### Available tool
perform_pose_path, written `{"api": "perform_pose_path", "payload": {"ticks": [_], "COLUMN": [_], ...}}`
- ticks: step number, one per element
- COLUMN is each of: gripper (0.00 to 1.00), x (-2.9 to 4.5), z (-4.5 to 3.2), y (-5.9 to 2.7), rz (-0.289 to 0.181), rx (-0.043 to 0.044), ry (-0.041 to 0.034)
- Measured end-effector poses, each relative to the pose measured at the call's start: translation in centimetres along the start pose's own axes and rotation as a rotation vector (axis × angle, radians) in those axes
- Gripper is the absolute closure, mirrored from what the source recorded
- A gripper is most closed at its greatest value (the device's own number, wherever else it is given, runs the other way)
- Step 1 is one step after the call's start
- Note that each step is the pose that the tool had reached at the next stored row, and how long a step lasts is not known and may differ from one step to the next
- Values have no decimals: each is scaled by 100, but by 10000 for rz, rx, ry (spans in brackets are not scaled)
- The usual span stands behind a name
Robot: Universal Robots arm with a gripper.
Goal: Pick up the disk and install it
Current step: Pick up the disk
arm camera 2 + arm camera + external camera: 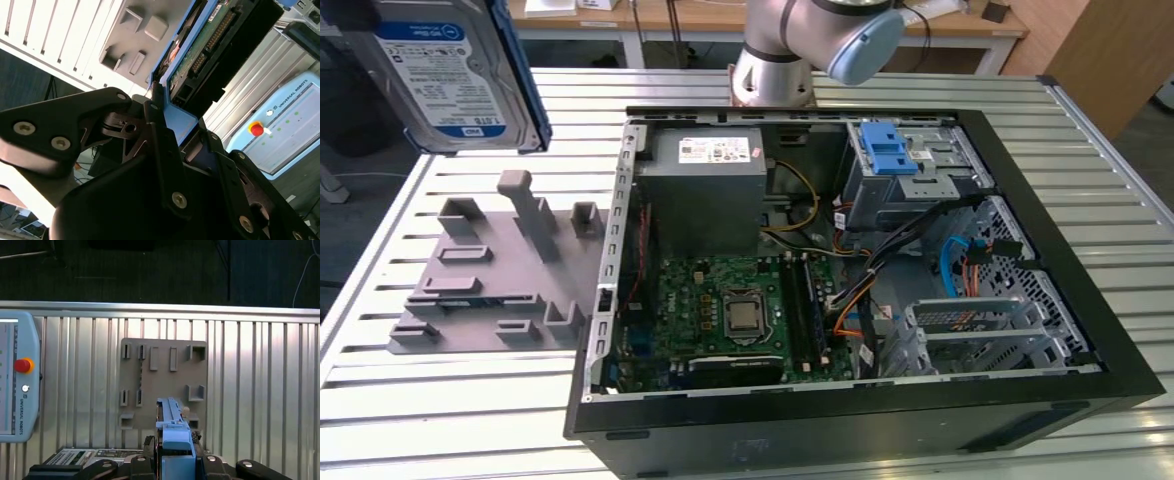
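Aloft, disk [447,70] clamped in jaws; open case [854,430] holds motherboard [720,300].

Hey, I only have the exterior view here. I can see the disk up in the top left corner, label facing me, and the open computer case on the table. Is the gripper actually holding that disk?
Observer: Yes. In the second wrist view the gripper is shut on the disk, clamped on its blue rail frame.
Operator: What's on the side facing away from me?
Observer: A green circuit board with a connector row, in that same view.
Operator: Anything else down there?
Observer: In the first wrist view a teach pendant with a red stop button lies on the slatted table beside the grey fixture plate.
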State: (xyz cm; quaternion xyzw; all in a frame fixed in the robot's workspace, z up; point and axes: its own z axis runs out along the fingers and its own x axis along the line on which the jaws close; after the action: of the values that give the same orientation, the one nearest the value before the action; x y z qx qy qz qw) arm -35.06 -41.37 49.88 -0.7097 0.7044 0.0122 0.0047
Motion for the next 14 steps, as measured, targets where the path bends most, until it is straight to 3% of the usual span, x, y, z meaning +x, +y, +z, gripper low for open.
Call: {"api": "perform_pose_path", "payload": {"ticks": [14], "gripper": [64], "x": [52], "z": [-3], "y": [-240], "rz": [0], "rx": [0], "ry": [0]}}
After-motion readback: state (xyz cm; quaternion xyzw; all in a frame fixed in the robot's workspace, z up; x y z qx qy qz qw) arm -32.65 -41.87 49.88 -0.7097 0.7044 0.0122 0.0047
